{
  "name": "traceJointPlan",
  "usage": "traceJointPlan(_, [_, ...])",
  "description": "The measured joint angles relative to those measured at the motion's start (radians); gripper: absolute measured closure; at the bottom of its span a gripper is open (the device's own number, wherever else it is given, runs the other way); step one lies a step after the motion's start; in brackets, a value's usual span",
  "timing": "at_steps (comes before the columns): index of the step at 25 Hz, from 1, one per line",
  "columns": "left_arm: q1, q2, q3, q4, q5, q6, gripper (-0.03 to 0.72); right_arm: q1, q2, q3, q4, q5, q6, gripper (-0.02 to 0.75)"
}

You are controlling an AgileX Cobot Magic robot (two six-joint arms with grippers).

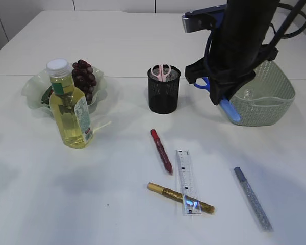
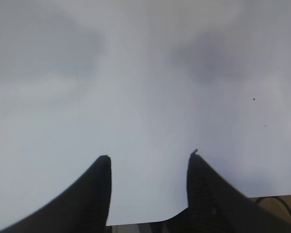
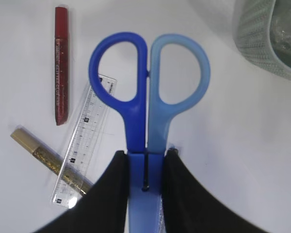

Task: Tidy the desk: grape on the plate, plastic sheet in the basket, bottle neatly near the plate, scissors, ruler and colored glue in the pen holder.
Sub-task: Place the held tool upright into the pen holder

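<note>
My right gripper (image 3: 145, 154) is shut on blue scissors (image 3: 136, 121), held above the table between the black mesh pen holder (image 1: 163, 94) and the green basket (image 1: 268, 99); their tip shows below the arm (image 1: 229, 109). Pink scissors (image 1: 161, 71) stand in the pen holder. A clear ruler (image 1: 186, 178) lies on a gold glue pen (image 1: 181, 198), with a red glue pen (image 1: 161, 151) to their left and a silver one (image 1: 252, 199) to their right. Grapes (image 1: 84, 76) lie on the glass plate (image 1: 33, 89), with the bottle (image 1: 71, 109) in front. My left gripper (image 2: 148, 158) is open over bare table.
The right wrist view shows the ruler (image 3: 85, 141), the gold pen (image 3: 39, 155), the red pen (image 3: 61, 63) and the basket's wall (image 3: 254, 34), with something shiny inside it. The right arm hides part of the basket in the exterior view.
</note>
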Motion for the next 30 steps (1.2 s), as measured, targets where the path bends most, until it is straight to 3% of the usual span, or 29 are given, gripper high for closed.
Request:
traceJointPlan(7, [0.0, 0.0, 0.0, -0.002, 0.0, 0.0, 0.316, -0.06, -0.037, 0.022, 0.025, -0.027, -0.019, 0.573])
traceJointPlan(19, [0.0, 0.0, 0.0, -0.01, 0.004, 0.0, 0.316, -0.221, -0.037, 0.022, 0.317, -0.386, -0.213, 0.573])
traceJointPlan(24, [0.0, 0.0, 0.0, -0.012, 0.004, 0.0, 0.316, -0.283, 0.018, 0.022, 0.569, -0.504, -0.421, 0.573])
traceJointPlan(30, [0.0, 0.0, 0.0, -0.022, 0.01, 0.0, 0.316, -0.314, 0.138, 0.022, 1.054, -0.559, -0.876, 0.573])
